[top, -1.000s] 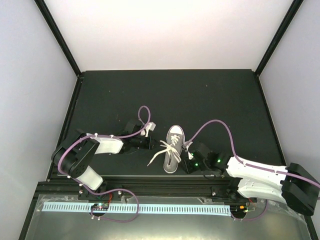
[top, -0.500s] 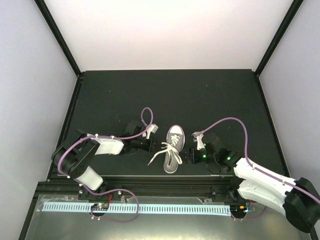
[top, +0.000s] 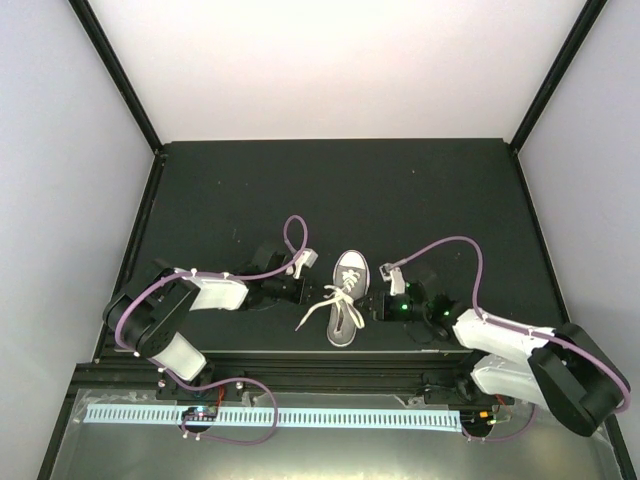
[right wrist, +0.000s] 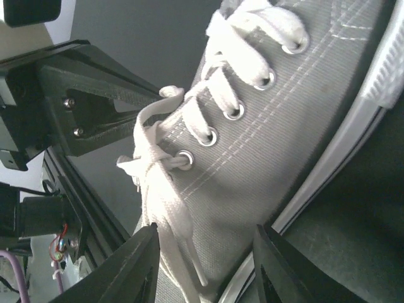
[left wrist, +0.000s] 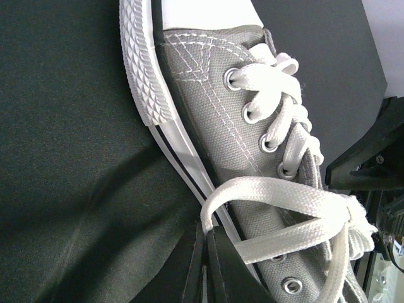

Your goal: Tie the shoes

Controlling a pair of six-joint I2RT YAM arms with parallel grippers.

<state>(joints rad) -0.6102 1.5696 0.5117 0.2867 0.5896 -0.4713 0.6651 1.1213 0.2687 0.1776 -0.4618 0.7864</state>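
Note:
The grey sneaker (top: 346, 296) with white sole and toe cap lies on the black table between both arms, toe pointing away. Its white laces (top: 322, 306) trail to its left. My left gripper (top: 305, 291) is at the shoe's left side; in the left wrist view the gripper (left wrist: 207, 235) is shut on a loop of white lace (left wrist: 271, 196) beside the sole. My right gripper (top: 374, 306) is at the shoe's right side; in the right wrist view the gripper (right wrist: 205, 249) is open, its fingers (right wrist: 136, 265) straddling the shoe's grey side (right wrist: 278, 139) near the lace ends.
The black table (top: 340, 190) stretches behind the shoe. Purple cables (top: 440, 245) arch over both arms. The metal rail (top: 320, 365) runs along the near edge, just behind the shoe's heel.
My right gripper has pulled a little right, then come back in low against the shoe's right side. The left gripper and the shoe have barely moved.

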